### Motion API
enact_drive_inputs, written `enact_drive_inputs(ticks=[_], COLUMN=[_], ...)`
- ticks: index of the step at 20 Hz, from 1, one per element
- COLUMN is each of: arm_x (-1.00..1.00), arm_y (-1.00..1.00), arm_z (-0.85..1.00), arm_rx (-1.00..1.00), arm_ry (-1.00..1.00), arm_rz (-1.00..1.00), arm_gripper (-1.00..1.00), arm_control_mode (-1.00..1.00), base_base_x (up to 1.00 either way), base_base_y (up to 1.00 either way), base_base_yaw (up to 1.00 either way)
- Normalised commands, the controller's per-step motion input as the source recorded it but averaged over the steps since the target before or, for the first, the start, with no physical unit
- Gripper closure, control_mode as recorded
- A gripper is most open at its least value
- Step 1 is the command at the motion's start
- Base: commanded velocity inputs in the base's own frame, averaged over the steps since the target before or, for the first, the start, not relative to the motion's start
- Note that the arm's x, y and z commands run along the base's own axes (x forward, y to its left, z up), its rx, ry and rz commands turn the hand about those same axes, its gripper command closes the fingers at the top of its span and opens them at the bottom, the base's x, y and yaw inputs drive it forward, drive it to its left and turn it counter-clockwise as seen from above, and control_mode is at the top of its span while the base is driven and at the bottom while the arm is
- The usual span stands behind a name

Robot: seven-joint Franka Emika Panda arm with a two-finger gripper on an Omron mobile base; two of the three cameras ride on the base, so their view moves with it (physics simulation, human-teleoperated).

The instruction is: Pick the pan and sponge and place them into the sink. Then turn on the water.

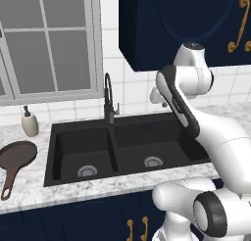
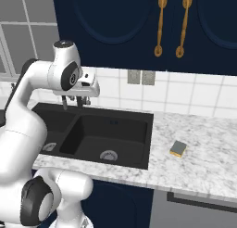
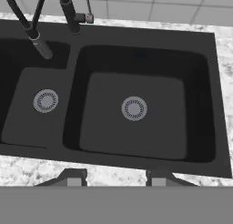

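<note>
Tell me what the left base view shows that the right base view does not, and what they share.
Left base view alone: the pan lying on the counter left of the sink, the soap bottle behind it, and the faucet. Right base view alone: the sponge on the counter right of the sink, and the tool hanging above the sink, holding nothing. Both share the black double sink, both basins without pan or sponge, and the marble counter.

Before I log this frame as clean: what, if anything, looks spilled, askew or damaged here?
Nothing stands out. The dark brown frying pan lies flat on the marble counter, the yellow-and-green sponge too, and the black double-basin sink is dry.
</note>
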Motion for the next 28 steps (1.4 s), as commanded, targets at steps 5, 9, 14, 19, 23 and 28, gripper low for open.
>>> enact_drive_inputs(ticks=[5,9,14,19,23,28], arm_x=[0.03,-0.05,-0.21,-0.14,0.00,0.18], arm_y=[0.75,1.00,1.00,1.00,0.65,0.78], arm_z=[-0.17,-0.30,-0.33,-0.42,-0.19,-0.40], arm_rx=[0.00,0.00,0.00,0.00,-0.05,-0.19], arm_ry=[0.00,0.00,0.00,0.01,0.04,0.00], arm_rz=[0.00,0.02,0.01,0.01,0.06,0.01], arm_gripper=[-1.00,-1.00,-1.00,-1.00,-1.00,-1.00], arm_control_mode=[-1.00,-1.00,-1.00,-1.00,-1.00,-1.00], base_base_x=[0.00,0.00,0.00,0.00,0.00,0.00], base_base_y=[0.00,0.00,0.00,0.00,0.00,0.00], base_base_yaw=[0.00,0.00,0.00,0.00,0.00,0.00])
